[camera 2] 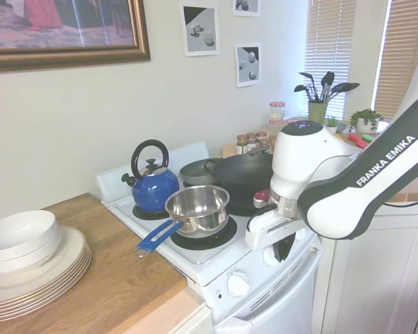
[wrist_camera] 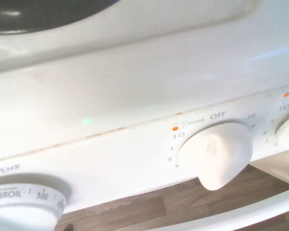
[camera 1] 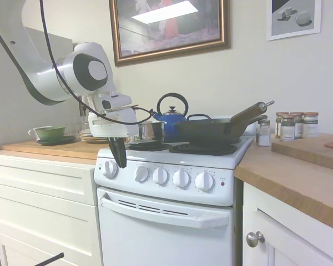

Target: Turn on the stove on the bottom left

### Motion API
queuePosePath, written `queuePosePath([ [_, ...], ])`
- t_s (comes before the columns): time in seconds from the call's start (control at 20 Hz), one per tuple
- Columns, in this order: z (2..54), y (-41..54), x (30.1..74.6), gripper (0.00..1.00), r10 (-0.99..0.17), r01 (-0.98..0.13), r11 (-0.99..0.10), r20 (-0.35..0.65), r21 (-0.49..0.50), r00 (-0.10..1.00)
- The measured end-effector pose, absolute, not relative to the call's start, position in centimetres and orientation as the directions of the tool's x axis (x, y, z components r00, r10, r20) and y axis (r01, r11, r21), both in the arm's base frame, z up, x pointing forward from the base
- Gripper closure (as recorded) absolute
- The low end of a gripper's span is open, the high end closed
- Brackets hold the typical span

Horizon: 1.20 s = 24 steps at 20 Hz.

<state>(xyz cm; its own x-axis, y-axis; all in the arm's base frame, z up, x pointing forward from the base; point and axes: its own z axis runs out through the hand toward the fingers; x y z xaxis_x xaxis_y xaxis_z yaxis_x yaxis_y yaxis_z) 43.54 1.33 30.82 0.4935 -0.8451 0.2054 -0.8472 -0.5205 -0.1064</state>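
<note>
The white stove (camera 1: pixel 172 233) (camera 2: pixel 203 268) stands between two wooden counters, with five round white knobs along its front panel. My gripper (camera 1: pixel 122 163) (camera 2: pixel 284 249) points down just in front of the panel, beside the leftmost knob (camera 1: pixel 110 169) and not on it. Its dark fingers look shut with nothing between them. The wrist view shows a knob (wrist_camera: pixel 214 155) marked "front", OFF, LO and HI, and the oven temperature knob (wrist_camera: pixel 29 201) beside it. A steel pot (camera 1: pixel 150 131) (camera 2: pixel 197 204) with a blue handle sits on the front left burner (camera 2: pixel 203 239).
A blue kettle (camera 1: pixel 171 119) (camera 2: pixel 152 185) and a black pan (camera 1: pixel 211 131) (camera 2: pixel 241 174) occupy other burners. Stacked plates and bowls (camera 2: pixel 28 268) and a green cup (camera 1: pixel 49 132) rest on the left counter. Spice jars (camera 1: pixel 294 125) stand on the right counter. White drawers (camera 1: pixel 41 188) and a white cupboard flank the stove.
</note>
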Motion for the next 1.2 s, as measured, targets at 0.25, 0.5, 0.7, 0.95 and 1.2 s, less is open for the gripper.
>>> queuePosePath([
  [0.25, 31.56, 1.48, 43.17, 0.00, -0.847, -0.845, -0.520, 0.203, -0.123, 0.491],
  [0.5, 31.64, 1.40, 43.03, 0.00, -0.845, -0.844, -0.523, 0.205, -0.123, 0.494],
  [0.7, 31.79, 1.17, 42.92, 0.00, -0.847, -0.846, -0.519, 0.207, -0.126, 0.489],
  [0.95, 31.87, 1.24, 42.76, 0.00, -0.846, -0.844, -0.521, 0.208, -0.126, 0.490],
  [1.2, 31.93, 1.33, 42.75, 0.00, -0.845, -0.843, -0.522, 0.209, -0.126, 0.492],
])
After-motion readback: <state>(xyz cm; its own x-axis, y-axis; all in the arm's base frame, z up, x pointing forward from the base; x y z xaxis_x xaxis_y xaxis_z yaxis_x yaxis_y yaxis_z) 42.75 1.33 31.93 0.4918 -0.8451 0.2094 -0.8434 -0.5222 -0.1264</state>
